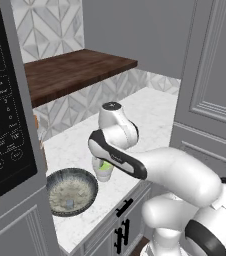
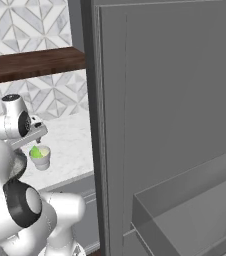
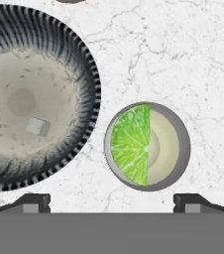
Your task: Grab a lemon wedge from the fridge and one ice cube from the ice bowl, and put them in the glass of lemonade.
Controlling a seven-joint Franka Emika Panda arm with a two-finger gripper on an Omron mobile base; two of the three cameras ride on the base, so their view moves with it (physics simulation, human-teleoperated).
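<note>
The fridge (image 2: pixel 175 125) is the largest thing in sight: its dark grey open door fills the right of the right base view, with a grey bin low on its inside. In the left base view a grey panelled face stands at the right, beside the counter.

The white marble counter (image 1: pixel 150 115) runs from the near edge back to a patterned tile wall, with a dark wooden shelf (image 1: pixel 75 72) above its far left part. A black panel with white printed buttons (image 1: pixel 2 100) stands at the near left of the left base view.

The white arm (image 1: pixel 175 175) reaches from the near right over the counter, its hand above the cup.

The bowl (image 1: pixel 71 190) sits on the counter near its front edge, left of the cup and just beside it, not touching. Its outside is dark and ribbed, its inside pale and speckled. Two ice cubes lie inside: one ice cube (image 3: pixel 37 126) rests near the middle, and the other sits at the left edge of the hand view.

The cup (image 3: pixel 147 146) stands upright on the marble, right of the bowl. The lemon wedge (image 3: pixel 130 145) lies inside it, its bright green-yellow cut face covering the left half of the opening, with pale liquid showing in the right half.

The gripper (image 3: pixel 112 201) hangs released above the cup, its two fingertips spread wide to either side and grasping nothing.
</note>
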